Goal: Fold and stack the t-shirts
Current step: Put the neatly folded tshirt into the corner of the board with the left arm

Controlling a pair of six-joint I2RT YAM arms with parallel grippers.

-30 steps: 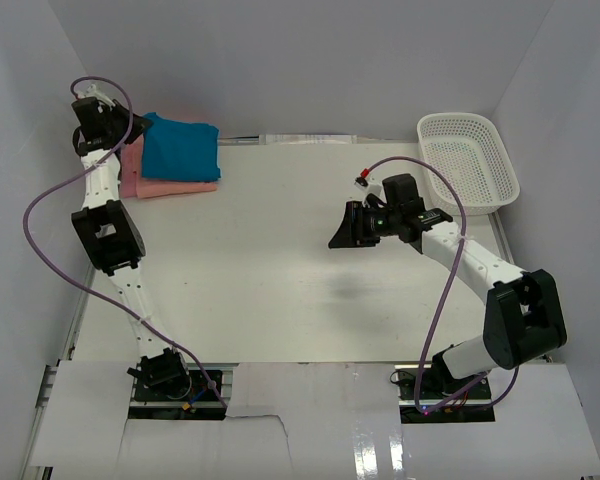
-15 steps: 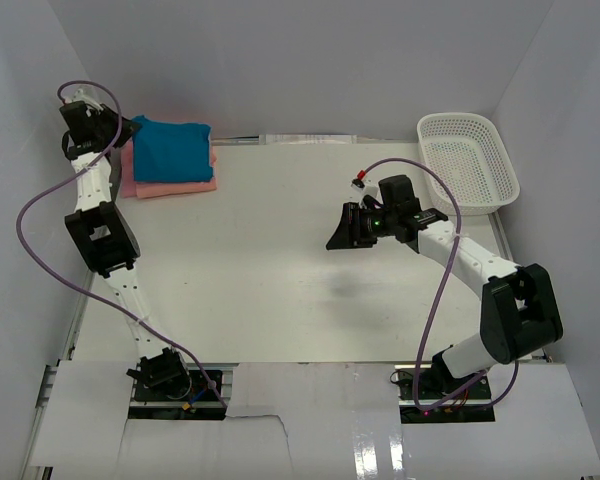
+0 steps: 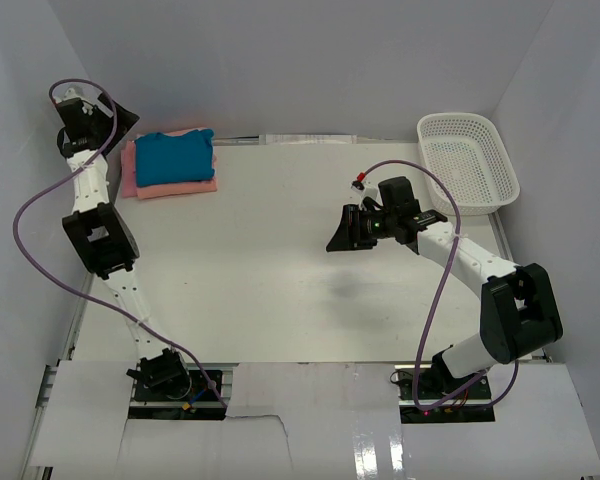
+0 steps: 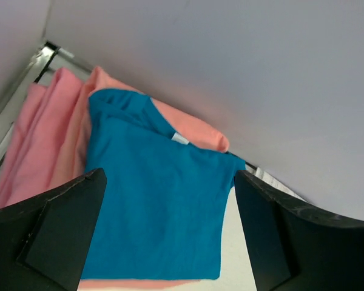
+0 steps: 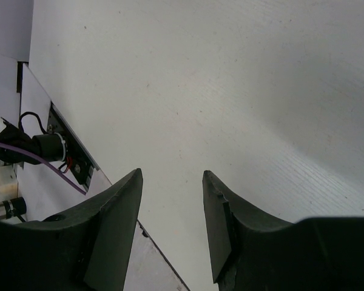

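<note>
Up in the upper left of the overhead view, a folded teal-blue cloth t-shirt (image 3: pixel 175 158) lies on top of a small stack at the far left corner of the white table (image 3: pixel 280 280). Beneath it sits a folded salmon-orange cloth t-shirt (image 3: pixel 185 187), whose edge shows along the lower and right sides of the teal one. A folded pink cloth t-shirt (image 3: pixel 129 170) shows at the left of the stack, touching the salmon one.

From the left wrist camera, the teal-blue cloth t-shirt fills the centre of the frame, with a small white neck label (image 4: pixel 180 139) at its upper edge. Salmon cloth peeks out above and below it, and the pink folds run down the left side of the frame.

The left gripper (image 3: pixel 113 115) hangs just above and left of the stack, close to the back wall. Its black fingers (image 4: pixel 67 224) are spread wide, one in each lower corner of its own view, with nothing between them, and it appears lifted clear of the cloth.

The right gripper (image 3: pixel 342 232) sits right of centre in the overhead view, over bare table and well apart from the stack. Its fingers stand apart, and only tabletop shows between them.

A white plastic mesh basket (image 3: pixel 458 117) rests in the upper right of the frame. A purple cable (image 3: pixel 25 215) loops beside the left arm.
</note>
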